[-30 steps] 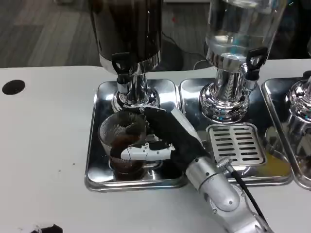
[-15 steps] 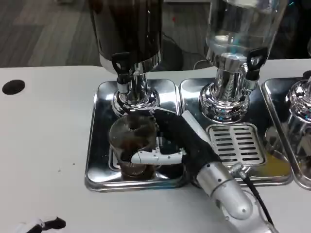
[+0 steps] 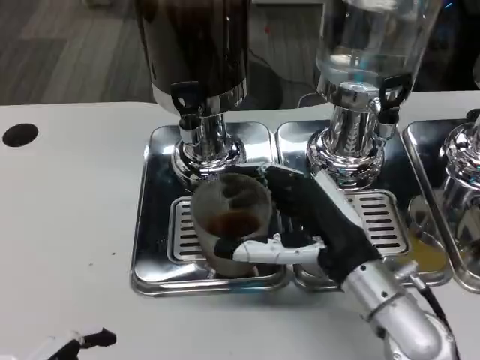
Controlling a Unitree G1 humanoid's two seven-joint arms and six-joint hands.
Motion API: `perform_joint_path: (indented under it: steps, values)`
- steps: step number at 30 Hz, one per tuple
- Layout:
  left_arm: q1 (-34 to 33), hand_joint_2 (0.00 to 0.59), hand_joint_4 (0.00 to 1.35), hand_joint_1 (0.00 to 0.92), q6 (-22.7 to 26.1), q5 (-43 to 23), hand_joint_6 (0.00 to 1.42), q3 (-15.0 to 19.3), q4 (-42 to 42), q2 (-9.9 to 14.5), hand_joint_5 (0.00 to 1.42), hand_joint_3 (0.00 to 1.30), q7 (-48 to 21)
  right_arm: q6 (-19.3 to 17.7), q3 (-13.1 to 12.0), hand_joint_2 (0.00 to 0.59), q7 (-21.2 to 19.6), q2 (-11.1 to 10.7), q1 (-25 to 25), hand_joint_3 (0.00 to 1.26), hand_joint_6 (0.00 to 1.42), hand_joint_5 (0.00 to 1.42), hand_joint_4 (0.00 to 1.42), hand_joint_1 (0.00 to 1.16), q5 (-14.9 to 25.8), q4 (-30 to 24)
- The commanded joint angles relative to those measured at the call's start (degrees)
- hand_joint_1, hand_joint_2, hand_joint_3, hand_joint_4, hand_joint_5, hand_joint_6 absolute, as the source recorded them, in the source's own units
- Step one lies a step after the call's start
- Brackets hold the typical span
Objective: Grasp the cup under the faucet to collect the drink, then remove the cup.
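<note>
- White counter [image 3: 67,225] spreads across the foreground, with grey floor showing beyond its far edge.
- A round black hole [image 3: 19,135] sits in the counter near the left edge.
- Three shiny steel drip trays stand side by side; the left tray [image 3: 154,225] carries a slotted grate [image 3: 182,232], and the middle tray [image 3: 300,142] carries its own slotted grate [image 3: 386,217].
- A dark drink dispenser [image 3: 199,45] rises from the back of the left tray on a chrome pedestal, its faucet [image 3: 186,101] with a black lever pointing toward the camera.
- A clear dispenser [image 3: 375,41] stands on the middle tray, with a black-levered faucet of its own [image 3: 391,94].
- Part of a third dispenser base [image 3: 465,172] shows at the right edge.
- The cup [image 3: 231,229], a clear glass with dark drink in its bottom, is over the right part of the left tray's grate, in front of and slightly right of the dark dispenser's faucet; whether it rests on the grate or is lifted cannot be told.
- The right hand [image 3: 300,225] wraps the cup from the right, a white and black finger crossing its front and others curling behind its rim.
- Its silver forearm [image 3: 397,315] runs off toward the lower right corner.
- The left hand's fingertips [image 3: 79,346] peek in at the bottom left edge; whether its fingers are apart or together cannot be told.
</note>
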Motion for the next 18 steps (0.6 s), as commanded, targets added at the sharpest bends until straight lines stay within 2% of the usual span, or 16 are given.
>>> perform_joint_path:
  steps: [1, 3, 9, 18]
  values:
    - [-1.87, 0.084, 0.34, 0.0, 1.38, 1.27, 0.63, -1.33, 1.04, 0.4, 0.42, 0.4, -1.37, -0.47, -1.1, 0.09, 2.16, -2.05, 4.46, 0.48, 0.39, 0.46, 0.5, 0.85, 3.1, -8.29]
    - [-2.4, 0.084, 0.34, 0.0, 1.79, 1.36, 0.63, -1.66, 1.28, 0.52, 0.42, 0.4, -1.62, -0.39, -1.44, 0.09, 2.65, -2.74, 5.79, 0.48, 0.39, 0.46, 0.5, 0.85, 3.52, -9.91]
    - [-5.13, 0.085, 0.34, 0.0, 3.84, 2.32, 0.63, -3.74, 2.46, 0.95, 0.42, 0.4, -2.63, -2.03, -4.12, 0.09, 4.64, -6.6, 11.51, 0.48, 0.39, 0.46, 0.5, 0.85, 5.96, -14.21]
    - [-7.22, 0.085, 0.34, 0.0, 6.48, 3.7, 0.63, -6.35, 2.7, 1.33, 0.42, 0.4, -2.89, -8.36, -8.25, 0.086, 6.54, -10.75, 17.93, 0.48, 0.39, 0.46, 0.49, 0.85, 8.33, -13.59]
